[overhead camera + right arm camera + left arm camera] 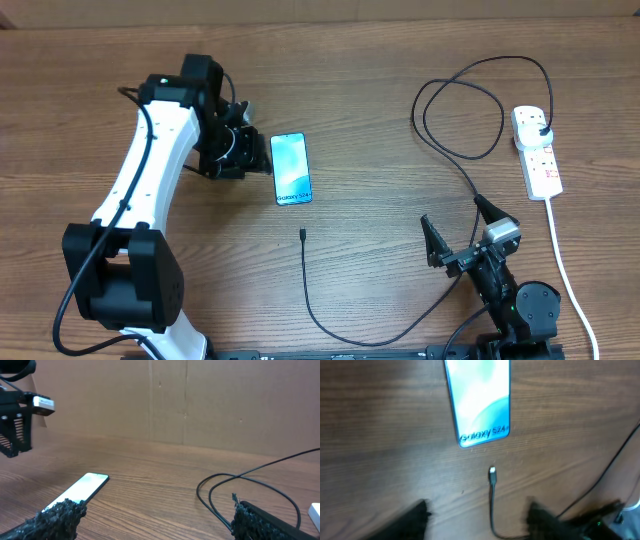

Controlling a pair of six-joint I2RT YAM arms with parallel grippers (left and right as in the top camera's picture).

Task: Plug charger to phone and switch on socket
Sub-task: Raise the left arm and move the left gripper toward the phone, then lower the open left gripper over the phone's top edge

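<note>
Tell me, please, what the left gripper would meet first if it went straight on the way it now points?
Most likely the charger cable just behind its connector tip, lying on the table between the fingers of the open left gripper; the height above it is unclear.

Near phone (291, 169), charger tip (302, 235)

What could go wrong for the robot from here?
The connector tip is tiny and lies flat on the table, so the open left gripper might fumble it. The phone lies loose; pushing the tip in could slide it. The cable loops near the right gripper and may snag.
</note>
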